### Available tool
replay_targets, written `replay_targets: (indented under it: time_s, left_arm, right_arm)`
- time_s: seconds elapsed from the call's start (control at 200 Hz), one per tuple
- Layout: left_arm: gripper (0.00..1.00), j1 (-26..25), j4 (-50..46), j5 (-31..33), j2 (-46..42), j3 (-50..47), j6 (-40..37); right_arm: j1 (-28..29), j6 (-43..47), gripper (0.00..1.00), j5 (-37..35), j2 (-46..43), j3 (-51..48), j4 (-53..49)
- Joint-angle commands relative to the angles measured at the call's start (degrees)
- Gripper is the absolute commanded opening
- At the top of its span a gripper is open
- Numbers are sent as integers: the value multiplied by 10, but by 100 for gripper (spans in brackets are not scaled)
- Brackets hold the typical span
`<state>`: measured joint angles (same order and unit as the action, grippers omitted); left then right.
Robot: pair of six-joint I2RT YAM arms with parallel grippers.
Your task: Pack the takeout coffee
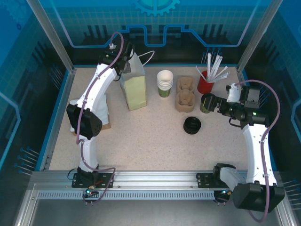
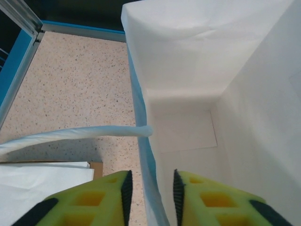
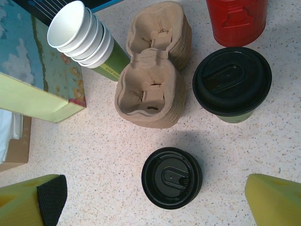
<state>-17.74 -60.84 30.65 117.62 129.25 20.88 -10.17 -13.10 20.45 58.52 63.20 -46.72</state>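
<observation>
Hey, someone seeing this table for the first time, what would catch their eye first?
Probably the tall green paper bag standing back left, with the left end effector straddling its rim. Next, the lidded green coffee cup at right beside the red tin of straws, with the right end effector open just short of it.

The left arm point(image 1: 91, 99) reaches far back, and the left gripper point(image 2: 151, 188) has its fingers close together. The right gripper point(image 3: 157, 190) is wide open.
</observation>
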Motion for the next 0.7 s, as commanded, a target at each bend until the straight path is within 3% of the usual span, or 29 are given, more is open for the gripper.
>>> replay_targets:
  time_s: [0.0, 0.37, 0.695]
  left_arm:
    - [26, 4, 5, -14, 6, -5, 4]
    - [0, 4, 11, -35, -14, -18, -7]
    - [0, 3, 27, -67, -98, -77, -26]
  right_arm:
    - [-8, -3, 100, 10, 0, -4, -3]
    - [-8, -5, 100, 9, -2, -4, -8]
    - [-8, -10, 100, 10, -5, 2, -15]
